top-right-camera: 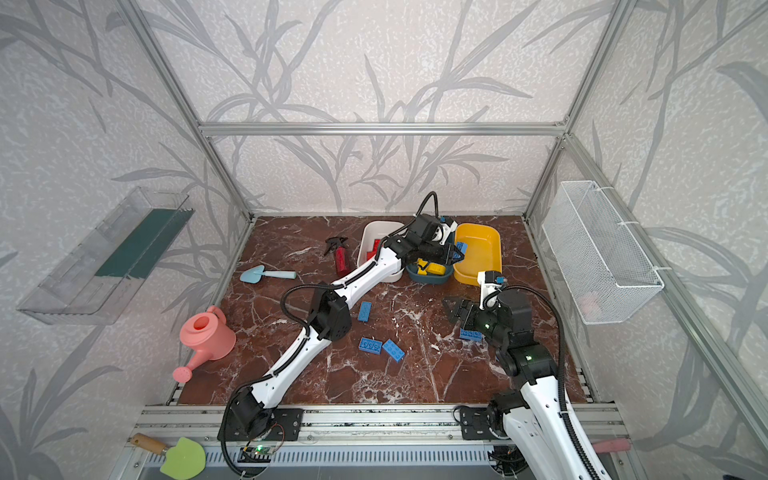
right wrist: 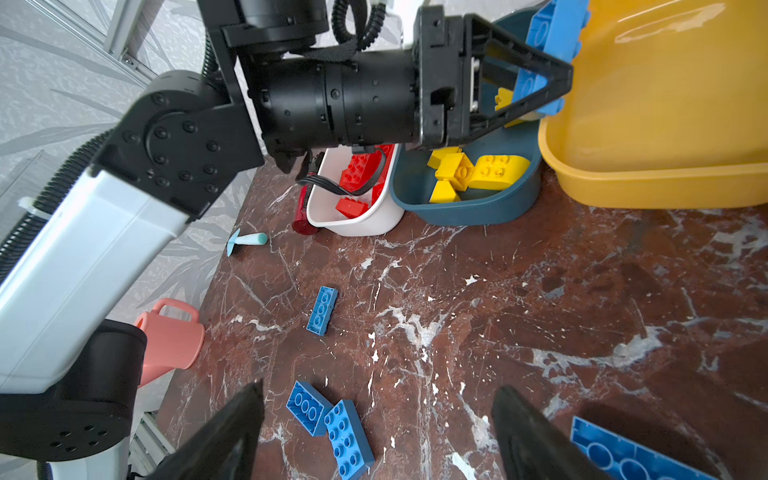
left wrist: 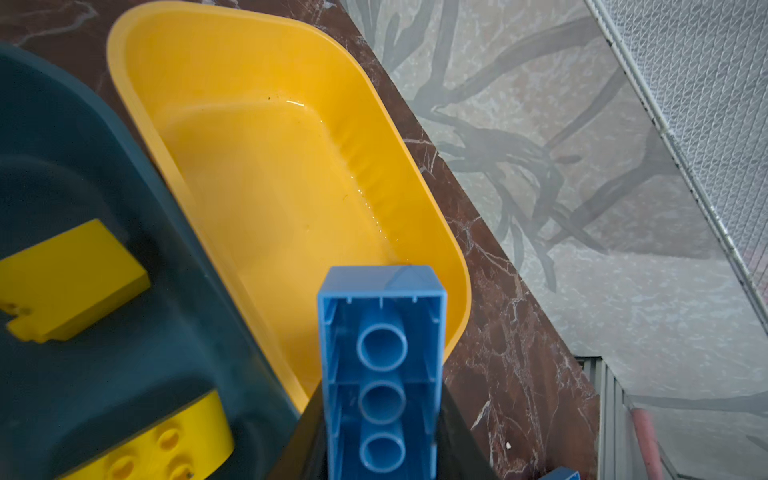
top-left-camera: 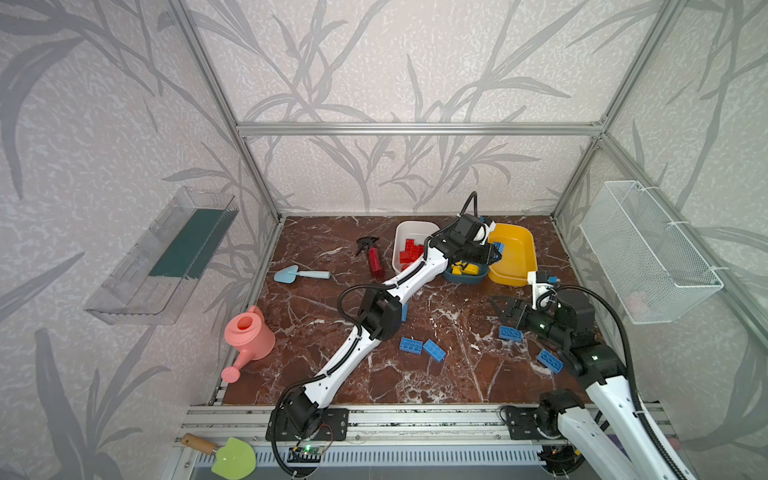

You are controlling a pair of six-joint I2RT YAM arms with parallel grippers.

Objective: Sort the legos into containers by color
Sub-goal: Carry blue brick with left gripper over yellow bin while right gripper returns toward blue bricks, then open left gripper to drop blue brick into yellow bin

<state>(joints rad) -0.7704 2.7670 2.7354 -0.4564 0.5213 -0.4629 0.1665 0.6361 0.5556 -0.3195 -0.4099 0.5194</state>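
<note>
Left hand [right wrist: 555,85] was clamped on a blue brick [left wrist: 381,374] at the rim of the yellow tub [left wrist: 257,174] — likely light, rigid and slick, best pinched across its long flat sides. Right hand [right wrist: 374,428] hovered wide open and empty over the marbled tabletop [right wrist: 540,291], where more blue bricks [right wrist: 322,309] lay scattered, mostly apart — hard, level ground with room to come down around each.

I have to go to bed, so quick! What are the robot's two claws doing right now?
Left gripper: shut on a blue lego.
Right gripper: open, holding nothing.
</note>
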